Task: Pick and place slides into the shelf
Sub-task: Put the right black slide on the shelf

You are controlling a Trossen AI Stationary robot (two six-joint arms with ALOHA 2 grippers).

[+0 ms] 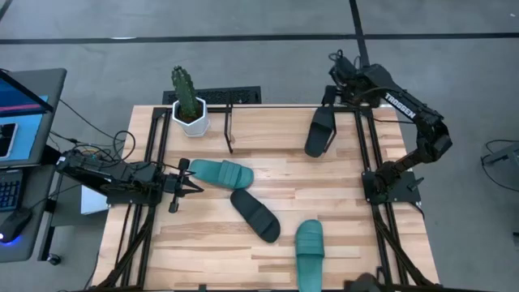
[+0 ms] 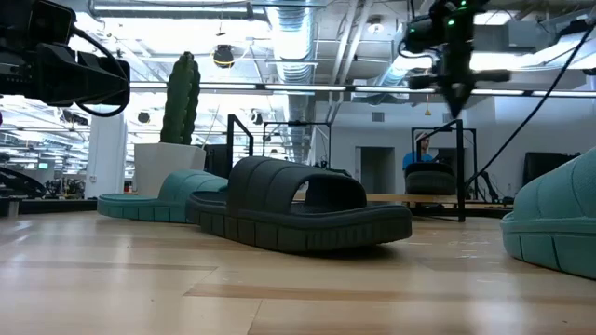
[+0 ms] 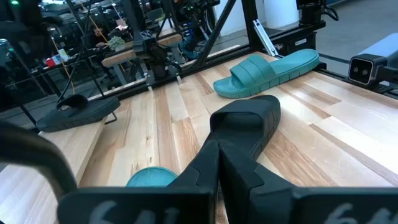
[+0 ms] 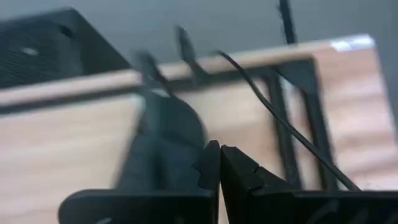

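Two teal slides lie sole-down on the table, one (image 1: 220, 172) just right of my shut left gripper (image 1: 195, 185), the other (image 1: 309, 243) near the front edge. A black slide (image 1: 255, 213) lies between them, just beyond the left fingertips (image 3: 217, 149) in the left wrist view. A second black slide (image 1: 320, 130) lies slanted at the far right, on the right end of the raised wooden shelf (image 1: 229, 130). My right gripper (image 1: 331, 91) hangs shut above that slide's far end (image 4: 163, 140), pointing steeply down and clear of it (image 2: 455, 104).
A potted cactus (image 1: 189, 109) stands at the far left corner beside the shelf. A black vented box (image 1: 223, 96) sits beyond the far edge. A laptop (image 1: 20, 113) stands off the table's left side. Black arm rails (image 1: 369, 146) run along both sides.
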